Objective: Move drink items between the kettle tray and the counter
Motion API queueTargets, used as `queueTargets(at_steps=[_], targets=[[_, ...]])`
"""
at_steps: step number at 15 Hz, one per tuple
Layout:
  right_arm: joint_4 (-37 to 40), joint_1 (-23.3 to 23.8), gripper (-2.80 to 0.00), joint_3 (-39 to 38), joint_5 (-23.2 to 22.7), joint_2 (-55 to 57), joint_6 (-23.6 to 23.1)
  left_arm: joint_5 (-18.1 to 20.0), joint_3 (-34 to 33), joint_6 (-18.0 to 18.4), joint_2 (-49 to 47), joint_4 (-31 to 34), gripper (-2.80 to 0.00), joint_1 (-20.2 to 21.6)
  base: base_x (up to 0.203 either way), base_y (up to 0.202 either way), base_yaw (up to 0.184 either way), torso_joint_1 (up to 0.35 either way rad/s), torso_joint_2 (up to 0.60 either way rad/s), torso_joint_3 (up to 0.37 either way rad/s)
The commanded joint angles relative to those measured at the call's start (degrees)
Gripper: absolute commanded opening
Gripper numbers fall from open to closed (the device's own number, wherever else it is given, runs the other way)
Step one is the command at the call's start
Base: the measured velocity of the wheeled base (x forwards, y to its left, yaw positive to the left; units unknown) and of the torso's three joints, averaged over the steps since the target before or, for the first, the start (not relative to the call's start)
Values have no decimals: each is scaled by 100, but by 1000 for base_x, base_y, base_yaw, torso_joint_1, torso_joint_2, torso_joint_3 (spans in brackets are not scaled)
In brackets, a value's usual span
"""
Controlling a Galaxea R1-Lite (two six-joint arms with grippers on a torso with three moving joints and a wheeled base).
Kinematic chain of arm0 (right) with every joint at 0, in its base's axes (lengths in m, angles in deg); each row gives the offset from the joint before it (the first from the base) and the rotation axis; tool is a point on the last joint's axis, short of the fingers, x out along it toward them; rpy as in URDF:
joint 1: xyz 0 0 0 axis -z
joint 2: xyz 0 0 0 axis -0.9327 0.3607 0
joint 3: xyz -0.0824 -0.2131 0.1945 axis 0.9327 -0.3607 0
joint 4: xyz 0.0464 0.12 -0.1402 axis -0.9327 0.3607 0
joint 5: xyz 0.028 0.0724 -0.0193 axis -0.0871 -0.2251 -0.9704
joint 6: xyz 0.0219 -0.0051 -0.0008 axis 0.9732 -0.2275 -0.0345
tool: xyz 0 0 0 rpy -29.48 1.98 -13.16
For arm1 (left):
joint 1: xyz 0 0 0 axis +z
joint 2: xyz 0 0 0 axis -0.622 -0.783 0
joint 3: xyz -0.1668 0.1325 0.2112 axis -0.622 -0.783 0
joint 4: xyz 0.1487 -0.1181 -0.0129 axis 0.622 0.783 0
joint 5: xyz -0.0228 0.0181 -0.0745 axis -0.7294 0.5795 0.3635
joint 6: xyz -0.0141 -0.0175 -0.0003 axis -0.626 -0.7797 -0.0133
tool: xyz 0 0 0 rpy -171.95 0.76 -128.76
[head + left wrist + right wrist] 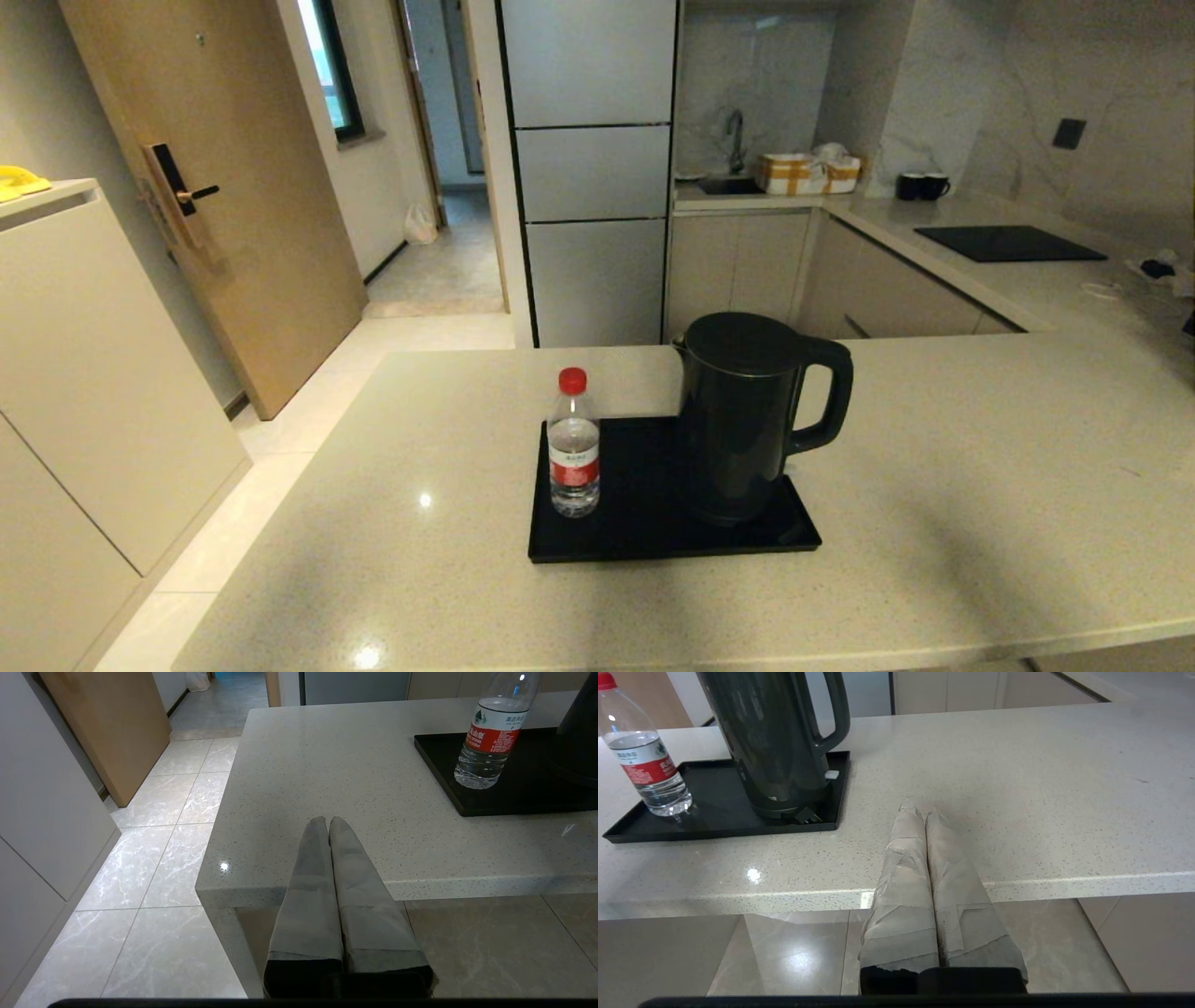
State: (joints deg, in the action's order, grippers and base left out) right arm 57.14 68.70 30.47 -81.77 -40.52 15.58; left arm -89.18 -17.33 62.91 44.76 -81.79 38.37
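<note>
The tall black kettle (747, 411) stands on the right part of the glossy black kettle tray (644, 532), its handle turned right. The clear water bottle (573, 446) with red cap and red label stands upright on the tray's left part. Both rest on the beige speckled counter (980, 504). Neither arm shows in the head view. My left gripper (328, 820) is shut and empty, low by the counter's near left corner, well short of the bottle (490, 732). My right gripper (920, 809) is shut and empty above the counter's near edge, to the right of the kettle (780, 742) and tray (714, 826).
A flat black cooktop panel (1008, 244) and two small black mugs (921, 186) sit on the far right counter. A fridge (593, 168), a sink tap and a box stand behind. Tiled floor and a wooden door (215, 187) lie to the left.
</note>
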Motion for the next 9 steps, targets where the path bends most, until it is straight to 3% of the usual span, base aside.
queueTargets(at_steps=[1, 9], targets=[[0, -2, -280, -14, 0, 11, -1, -1, -1, 1, 0, 1, -280, 1, 0, 0, 0, 0, 0, 0], [0, -2, -280, -14, 0, 11, -1, -1, -1, 1, 0, 1, -280, 1, 0, 0, 0, 0, 0, 0]])
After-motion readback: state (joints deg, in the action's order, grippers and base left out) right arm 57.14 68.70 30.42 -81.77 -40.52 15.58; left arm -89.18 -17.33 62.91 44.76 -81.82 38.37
